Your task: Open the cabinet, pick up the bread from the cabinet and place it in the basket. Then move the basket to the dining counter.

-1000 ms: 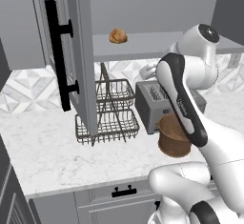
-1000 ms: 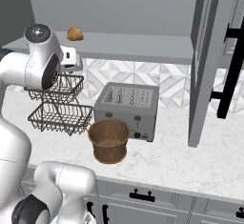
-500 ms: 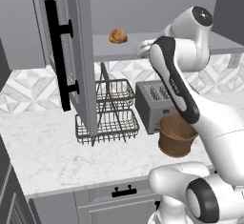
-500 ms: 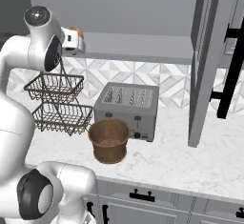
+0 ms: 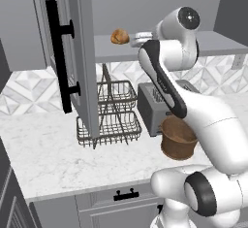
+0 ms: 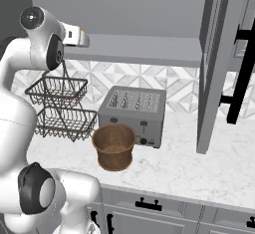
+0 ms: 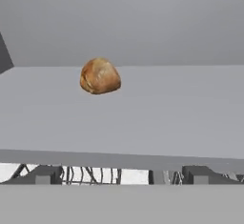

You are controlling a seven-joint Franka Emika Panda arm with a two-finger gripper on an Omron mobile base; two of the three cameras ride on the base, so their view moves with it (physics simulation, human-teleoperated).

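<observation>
The cabinet's left door (image 5: pixel 80 52) is swung open, and its right door (image 6: pixel 215 68) is open too. On the cabinet's grey shelf (image 7: pixel 157 113) sits the bread (image 7: pixel 99 76), a small golden-brown roll, also seen as the bread (image 5: pixel 119 37) in the left base view. My gripper (image 5: pixel 133 39) hovers at shelf height just right of the bread, apart from it. It is open and empty, with both dark fingertips (image 7: pixel 45 174) at the shelf's front edge. The brown woven basket (image 5: pixel 178 137) stands on the counter in front of the toaster. The dining counter is out of view.
A silver toaster (image 6: pixel 133 114) stands behind the basket (image 6: pixel 114 146). A two-tier black wire rack (image 5: pixel 114 118) sits under the shelf beside the open left door. The marble counter (image 6: pixel 199 171) has grey drawers below, and black bar handles (image 5: pixel 60 62) stick out from the doors.
The arm has lifted the hand from toaster height up to the shelf and swung it toward the bread. The jaws stayed open. Bread and basket have not moved.
</observation>
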